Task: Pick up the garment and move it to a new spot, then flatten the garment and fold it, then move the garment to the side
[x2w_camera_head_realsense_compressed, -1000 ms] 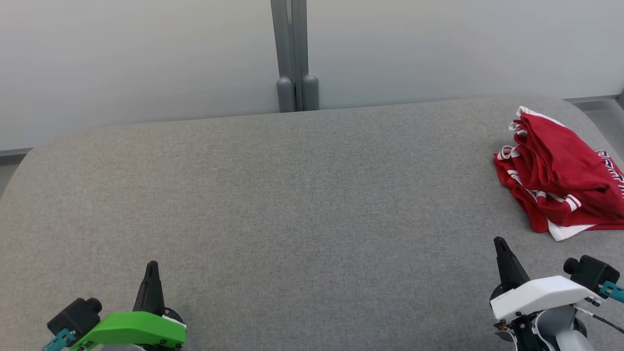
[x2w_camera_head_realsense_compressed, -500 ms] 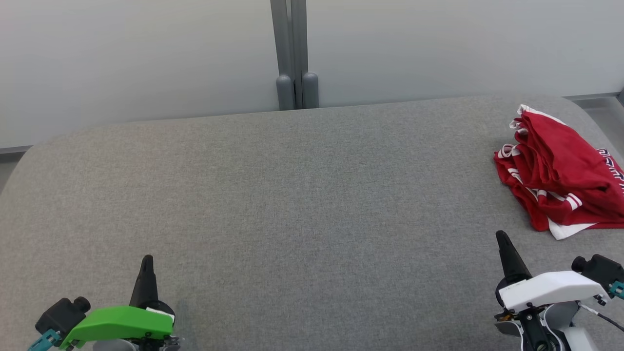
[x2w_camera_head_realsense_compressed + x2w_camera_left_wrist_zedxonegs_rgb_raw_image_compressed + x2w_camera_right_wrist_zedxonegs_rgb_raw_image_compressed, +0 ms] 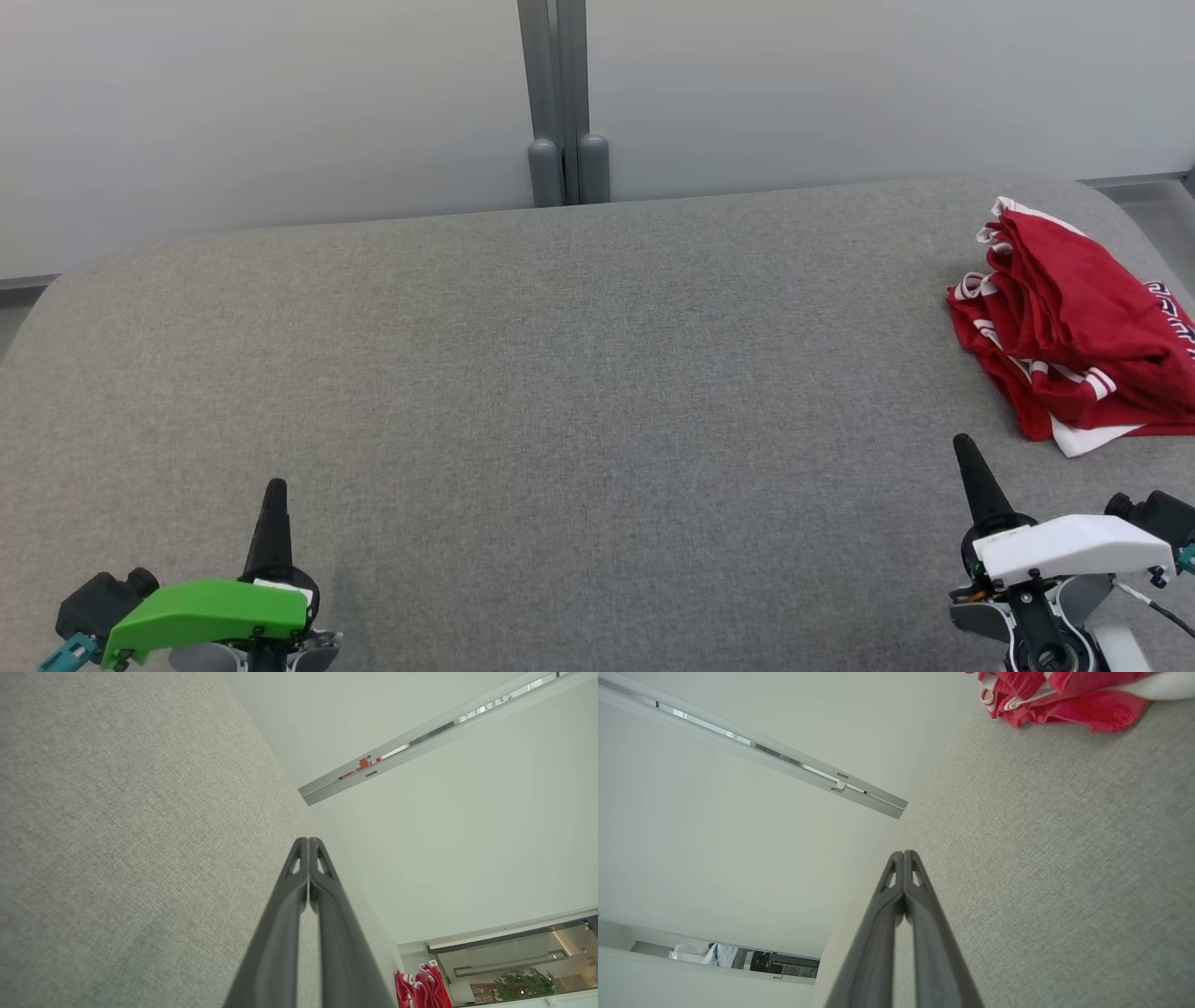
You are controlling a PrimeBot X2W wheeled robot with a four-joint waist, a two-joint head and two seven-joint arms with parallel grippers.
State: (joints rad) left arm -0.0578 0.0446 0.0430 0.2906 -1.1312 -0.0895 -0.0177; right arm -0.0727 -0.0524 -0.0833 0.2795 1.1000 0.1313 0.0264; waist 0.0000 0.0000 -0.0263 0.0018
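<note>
A red garment (image 3: 1074, 327) with white trim lies folded in a heap at the far right of the grey table (image 3: 560, 373). It also appears at the top of the right wrist view as the garment (image 3: 1064, 700) and small at the bottom of the left wrist view as the garment (image 3: 423, 989). My right gripper (image 3: 963, 446) is shut and empty, hovering a short way in front of the garment. My left gripper (image 3: 275, 487) is shut and empty at the lower left, far from the cloth. Both wrist views show the fingertips pressed together: left gripper (image 3: 308, 841), right gripper (image 3: 904, 854).
A pale wall runs behind the table, with a grey vertical post (image 3: 563, 103) at its middle. The table's rounded back corners fall away at far left and far right. Wide bare grey fabric lies between the two grippers.
Both arms have risen very slightly, with the fingers staying shut. The garment has not moved on the table.
</note>
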